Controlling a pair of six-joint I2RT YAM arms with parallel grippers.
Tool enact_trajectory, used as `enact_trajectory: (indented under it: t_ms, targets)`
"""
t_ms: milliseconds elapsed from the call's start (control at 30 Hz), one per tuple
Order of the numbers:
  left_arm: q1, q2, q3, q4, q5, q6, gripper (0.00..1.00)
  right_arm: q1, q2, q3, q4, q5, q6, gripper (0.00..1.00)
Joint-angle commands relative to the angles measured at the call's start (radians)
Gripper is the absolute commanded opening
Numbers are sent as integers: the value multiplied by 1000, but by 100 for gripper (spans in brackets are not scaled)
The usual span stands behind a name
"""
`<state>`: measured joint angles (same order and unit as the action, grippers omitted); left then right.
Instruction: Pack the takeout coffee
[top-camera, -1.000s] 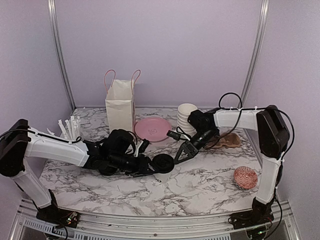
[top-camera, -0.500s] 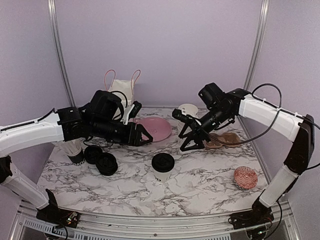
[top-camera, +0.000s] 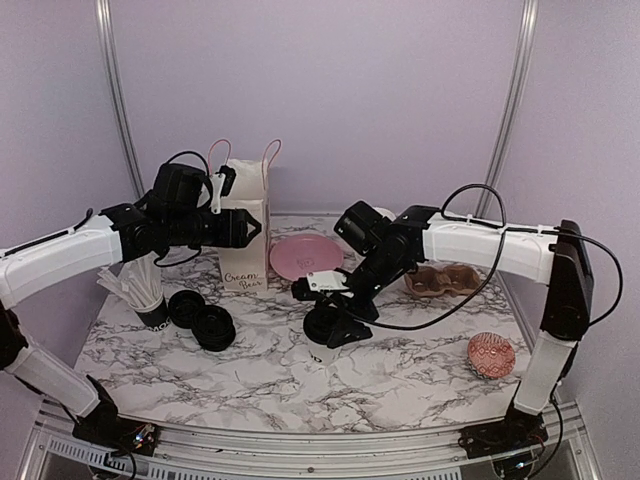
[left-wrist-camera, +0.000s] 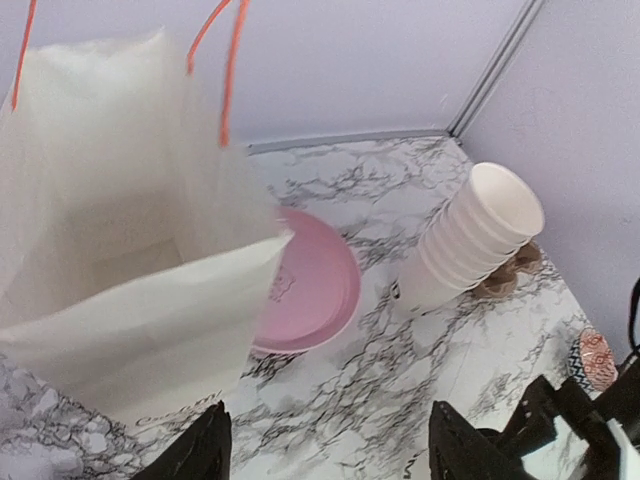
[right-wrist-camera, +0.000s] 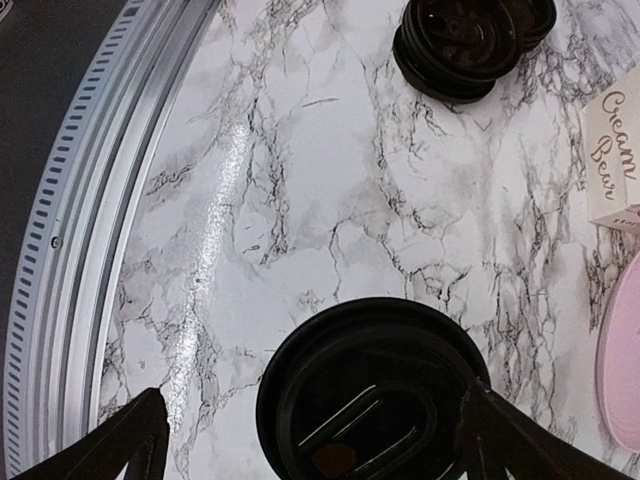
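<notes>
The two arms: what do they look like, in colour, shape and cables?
The left arm and the right arm have smooth white links joined by chunky black joints. The left tool and the right tool are black, each with two pointed fingers. A thin black cable loops above the right arm.

On the marble counter (top-camera: 400, 372) a white paper bag (top-camera: 245, 262) with pink handles stands upright at the back, a pink plate (top-camera: 305, 256) just beside it — then stacked white bowls (left-wrist-camera: 475, 245) and a brown pulp tray (top-camera: 450, 280). Loose black lids (top-camera: 205, 318) lie near a straw-filled cup (top-camera: 145, 292); a red patterned bowl (top-camera: 490, 354) sits far right
</notes>
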<state>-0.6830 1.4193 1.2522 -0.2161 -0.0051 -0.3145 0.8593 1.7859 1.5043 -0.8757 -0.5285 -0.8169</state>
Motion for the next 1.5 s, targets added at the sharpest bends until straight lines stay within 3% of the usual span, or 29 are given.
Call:
enact_trajectory:
  t_ms: [0, 300, 733, 1000, 1300, 1467]
  targets:
    - [27, -65, -109, 131, 46, -17, 68, 1, 28, 63, 7, 42, -11, 99]
    - [30, -69, -119, 127, 77, 28, 67, 3, 61, 120, -47, 28, -1, 91]
    - [37, -64, -123, 122, 102, 35, 67, 4, 114, 126, -49, 89, 39, 91]
    - [39, -59, -125, 120, 104, 41, 66, 6, 115, 125, -54, 106, 53, 77]
    - [43, -57, -123, 116, 109, 45, 66, -7, 10, 94, -63, 141, 95, 71]
    - [46, -62, -121, 112, 110, 50, 66, -103, -75, 36, -104, 109, 116, 71]
